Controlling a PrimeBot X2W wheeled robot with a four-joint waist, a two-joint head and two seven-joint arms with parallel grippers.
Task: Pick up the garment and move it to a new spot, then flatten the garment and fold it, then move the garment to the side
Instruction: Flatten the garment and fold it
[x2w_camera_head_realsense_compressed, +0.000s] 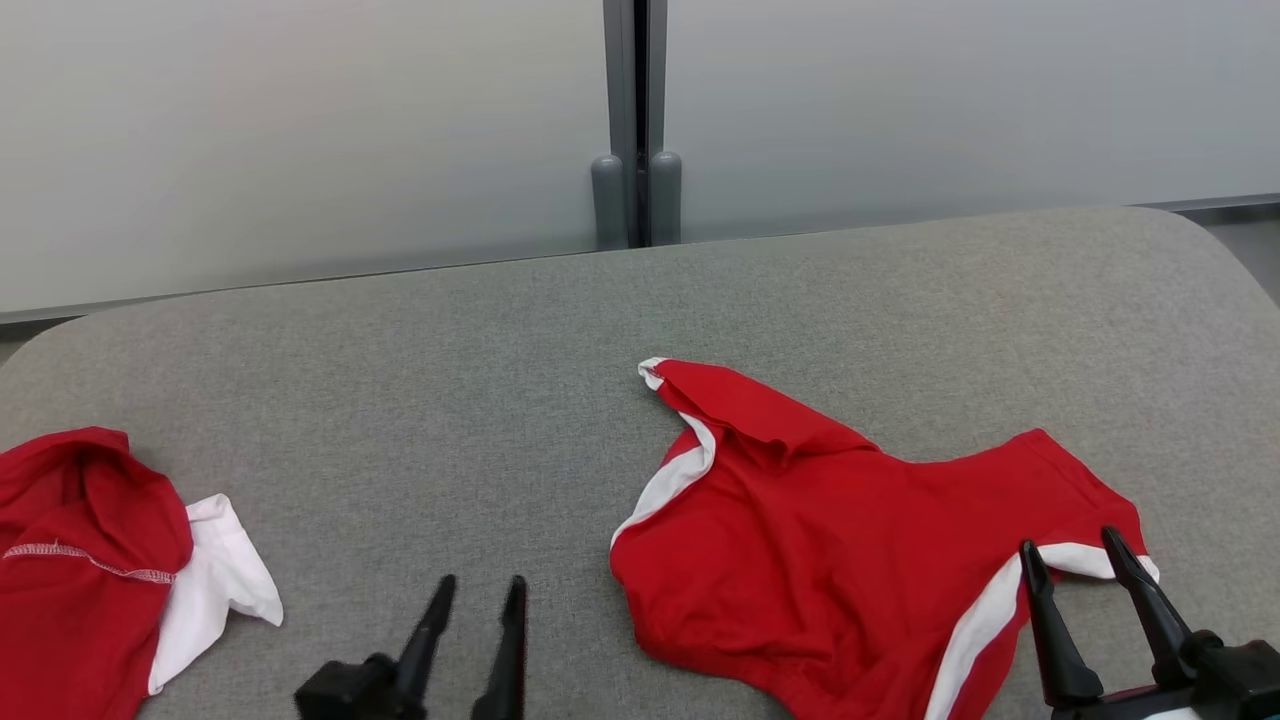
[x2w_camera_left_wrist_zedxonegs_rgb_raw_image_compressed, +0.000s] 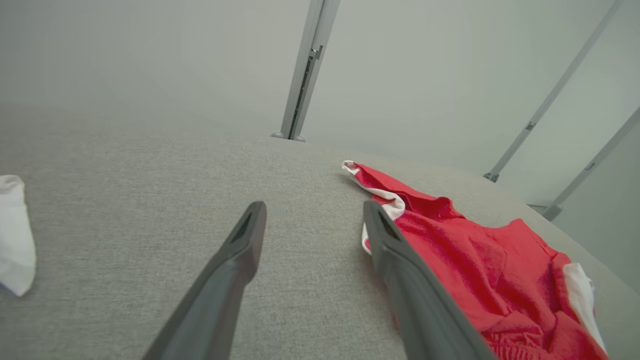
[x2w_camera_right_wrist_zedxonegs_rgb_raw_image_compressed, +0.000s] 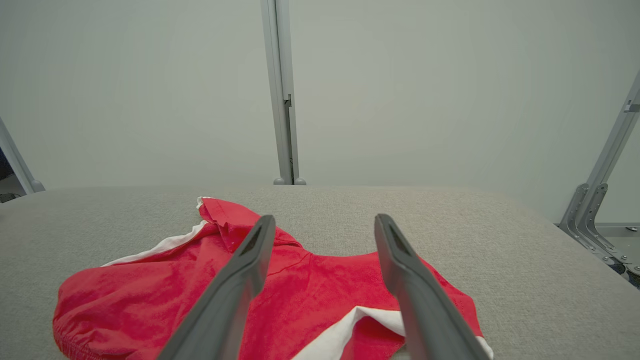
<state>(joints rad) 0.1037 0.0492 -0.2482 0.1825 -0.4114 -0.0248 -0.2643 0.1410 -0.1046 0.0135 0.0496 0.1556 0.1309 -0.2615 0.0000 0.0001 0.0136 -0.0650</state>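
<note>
A red garment (x2w_camera_head_realsense_compressed: 820, 540) with white stripes lies crumpled on the grey table (x2w_camera_head_realsense_compressed: 450, 360), right of centre and near the front edge. It shows too in the left wrist view (x2w_camera_left_wrist_zedxonegs_rgb_raw_image_compressed: 480, 270) and the right wrist view (x2w_camera_right_wrist_zedxonegs_rgb_raw_image_compressed: 310, 290). My right gripper (x2w_camera_head_realsense_compressed: 1075, 550) hovers open over the garment's right end, nothing between its fingers. My left gripper (x2w_camera_head_realsense_compressed: 480, 590) stands open above bare table, left of the garment, holding nothing. In the wrist views the left gripper (x2w_camera_left_wrist_zedxonegs_rgb_raw_image_compressed: 315, 210) and the right gripper (x2w_camera_right_wrist_zedxonegs_rgb_raw_image_compressed: 325, 222) both stand with fingers spread wide.
A second red and white garment (x2w_camera_head_realsense_compressed: 90, 560) lies bunched at the table's left front corner; its white part (x2w_camera_left_wrist_zedxonegs_rgb_raw_image_compressed: 15, 230) appears in the left wrist view. Frosted panels with a grey post (x2w_camera_head_realsense_compressed: 630, 120) stand behind the table. Metal frame legs (x2w_camera_right_wrist_zedxonegs_rgb_raw_image_compressed: 600, 210) rise at the right.
</note>
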